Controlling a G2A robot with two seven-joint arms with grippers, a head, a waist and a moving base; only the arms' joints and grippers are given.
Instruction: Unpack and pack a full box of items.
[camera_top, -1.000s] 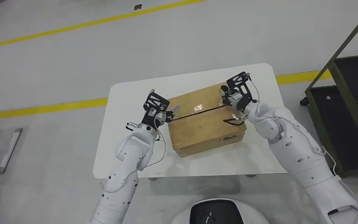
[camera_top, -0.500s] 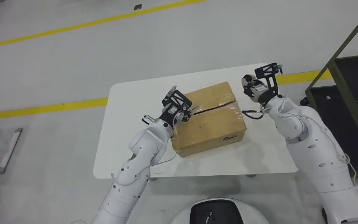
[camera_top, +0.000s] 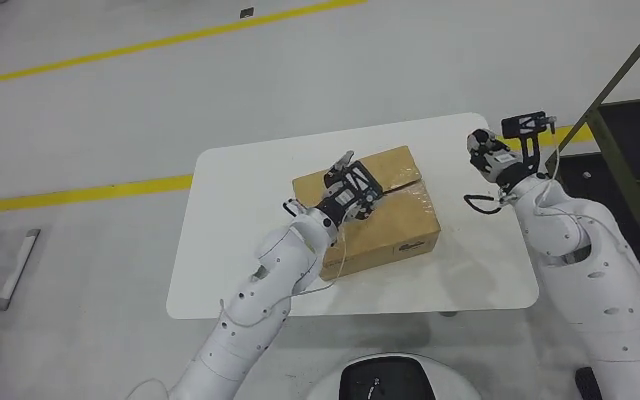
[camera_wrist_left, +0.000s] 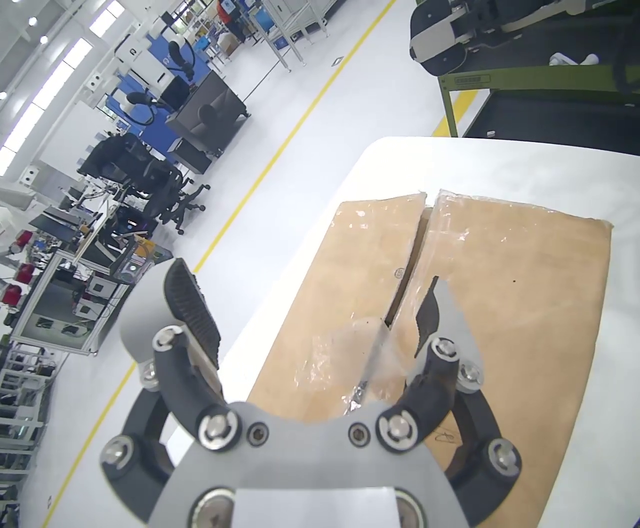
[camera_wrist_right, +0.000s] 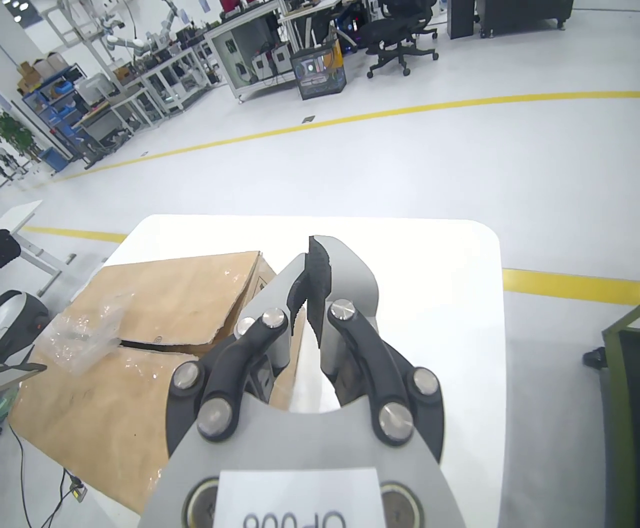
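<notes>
The brown cardboard box (camera_top: 385, 225) lies in the middle of the white table (camera_top: 235, 240), its two top flaps (camera_wrist_left: 510, 300) split along a narrow seam. Crumpled clear tape (camera_wrist_left: 350, 350) clings to the seam at one end of the box top. My left gripper (camera_top: 350, 188) hovers open just above this tape, one finger (camera_wrist_left: 192, 305) off the box's long edge and the other over the seam. My right gripper (camera_wrist_right: 312, 272) is shut with nothing visible between its pads. It hangs in the air by the table's far right corner (camera_top: 512, 140), apart from the box (camera_wrist_right: 165, 305).
A dark green-framed cart (camera_top: 600, 170) stands on the floor close to the table's right side. Bare tabletop lies left of the box and along the near edge. Yellow lines (camera_top: 90, 192) cross the floor beyond the table.
The left gripper travelled rightward from the box's left end to over the seam. The right gripper drew back from the box's right end, out past the table's corner.
</notes>
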